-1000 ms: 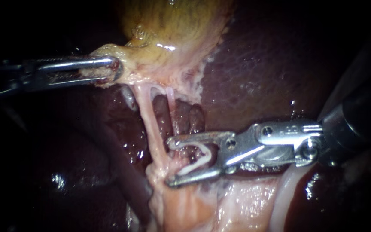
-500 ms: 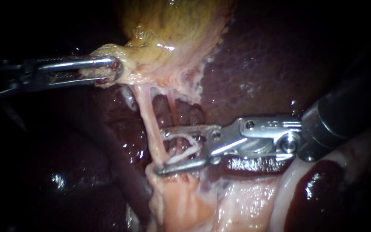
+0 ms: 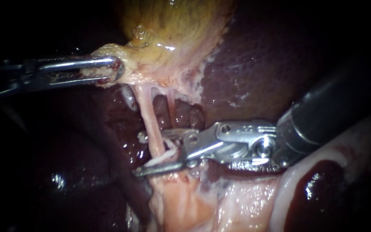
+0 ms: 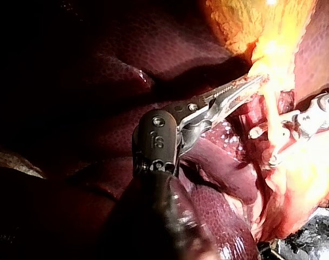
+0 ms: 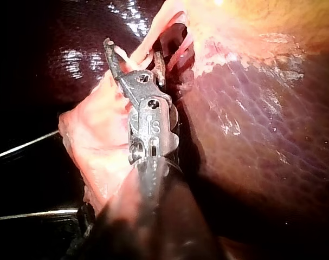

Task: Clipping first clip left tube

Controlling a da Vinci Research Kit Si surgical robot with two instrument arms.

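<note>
The left tube (image 3: 149, 120) is a pale pink strand running down from the gallbladder (image 3: 172, 25). A thinner right tube (image 3: 171, 107) hangs just beside it. My right instrument (image 3: 139, 154) comes in from the right with its jaws open, one on each side of the left tube. A white clip (image 3: 164, 157) sits in them against the tube. In the right wrist view the tube (image 5: 148, 40) crosses between the jaws of the right instrument (image 5: 134, 54). My left instrument (image 3: 104, 68) is shut on the gallbladder's lower edge and holds it leftward; the left wrist view shows its jaws (image 4: 245, 86) too.
Dark red liver (image 3: 258, 64) lies behind and to the right of the tubes. Pale pink fatty tissue (image 3: 181, 202) bunches under the right instrument's jaws. A whitish fold (image 3: 297, 180) sits under its shaft.
My right instrument has slid leftward against the tissue, so its open jaws and the clip now straddle the left tube instead of standing right of it. The left instrument has held still.
</note>
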